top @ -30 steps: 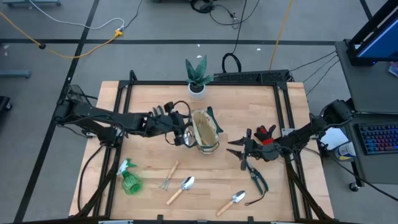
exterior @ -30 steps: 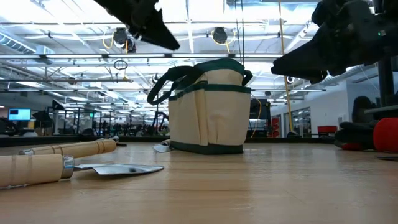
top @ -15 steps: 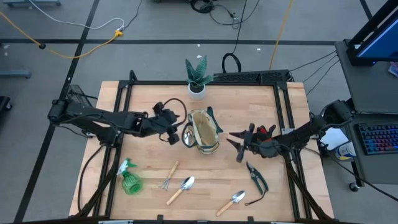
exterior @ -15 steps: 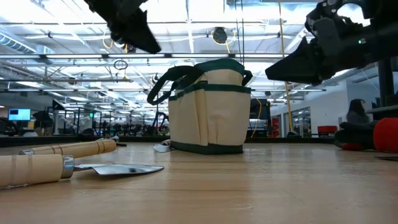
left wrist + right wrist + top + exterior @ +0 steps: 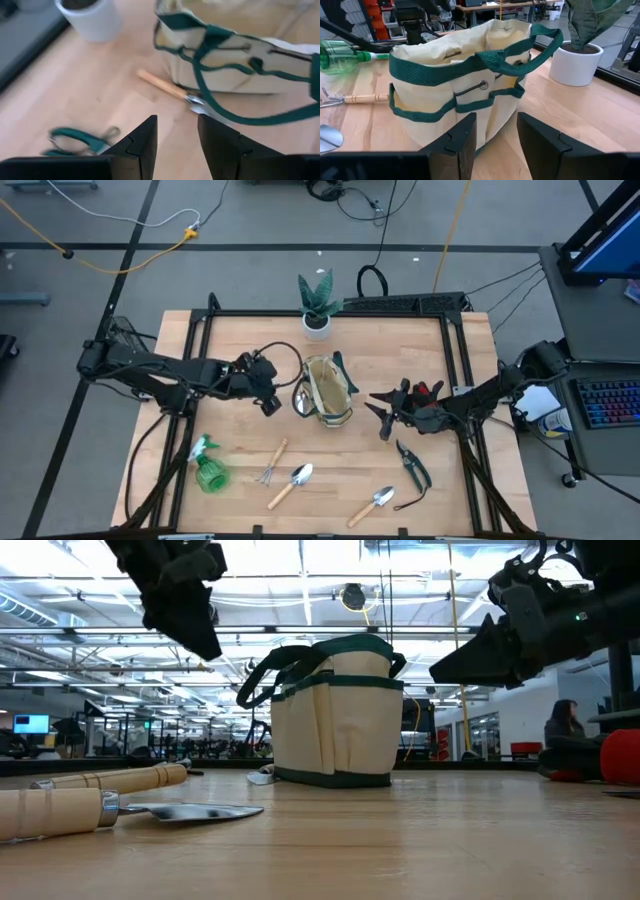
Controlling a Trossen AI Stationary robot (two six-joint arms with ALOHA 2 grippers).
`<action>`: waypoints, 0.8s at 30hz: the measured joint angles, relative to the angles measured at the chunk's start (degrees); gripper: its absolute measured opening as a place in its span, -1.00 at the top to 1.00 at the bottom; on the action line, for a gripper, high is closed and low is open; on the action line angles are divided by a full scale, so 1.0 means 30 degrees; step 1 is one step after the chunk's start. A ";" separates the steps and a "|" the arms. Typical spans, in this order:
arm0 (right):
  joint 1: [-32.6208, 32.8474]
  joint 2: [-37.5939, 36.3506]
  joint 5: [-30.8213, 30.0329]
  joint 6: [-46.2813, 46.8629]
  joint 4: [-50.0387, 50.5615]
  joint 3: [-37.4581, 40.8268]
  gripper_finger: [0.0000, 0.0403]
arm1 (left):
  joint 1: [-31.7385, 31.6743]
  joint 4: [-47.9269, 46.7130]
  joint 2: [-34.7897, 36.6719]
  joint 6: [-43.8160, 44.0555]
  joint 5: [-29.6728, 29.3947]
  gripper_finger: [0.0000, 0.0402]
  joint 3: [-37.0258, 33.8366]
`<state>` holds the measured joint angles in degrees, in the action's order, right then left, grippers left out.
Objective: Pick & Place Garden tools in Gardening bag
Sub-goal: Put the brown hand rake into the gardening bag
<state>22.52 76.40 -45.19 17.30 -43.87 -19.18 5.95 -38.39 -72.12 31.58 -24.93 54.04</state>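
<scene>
Left end effector [image 5: 268, 392] open, gardening bag [image 5: 326, 390] just beside, right end effector [image 5: 383, 413] open opposite

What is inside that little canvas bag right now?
The gardening bag stands open, and the right wrist view shows only its pale inner walls near the rim. Its bottom is hidden by the front wall, so whether any tool lies inside cannot be told.

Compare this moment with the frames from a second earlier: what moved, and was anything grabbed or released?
The left gripper backed away from the gardening bag, empty, fingers open. The right gripper shifted slightly beside the bag, also empty and open. Nothing was grabbed or released. Bag and tools stayed put.
</scene>
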 joint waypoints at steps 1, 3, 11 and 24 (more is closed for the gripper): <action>0.0000 0.0000 0.0000 0.0000 0.0012 0.0000 0.33 | -0.0062 -0.0033 -0.0126 0.0163 0.0227 0.27 -0.0002; 0.0000 0.0000 0.0000 0.0000 0.0006 0.0000 0.33 | -0.0102 -0.0072 -0.0323 0.0261 0.0359 0.27 -0.0015; 0.0000 0.0000 0.0073 0.0000 0.0000 0.0000 0.33 | -0.0138 -0.0661 -0.1587 0.0756 0.1608 0.27 -0.0015; 0.0000 0.0000 0.0083 0.0000 0.0019 0.0000 0.33 | 0.0065 -0.0710 -0.3103 0.1345 0.5788 0.27 -0.0015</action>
<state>22.52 76.40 -44.94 17.30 -43.82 -19.18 6.15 -40.52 -81.43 35.62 -7.57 54.00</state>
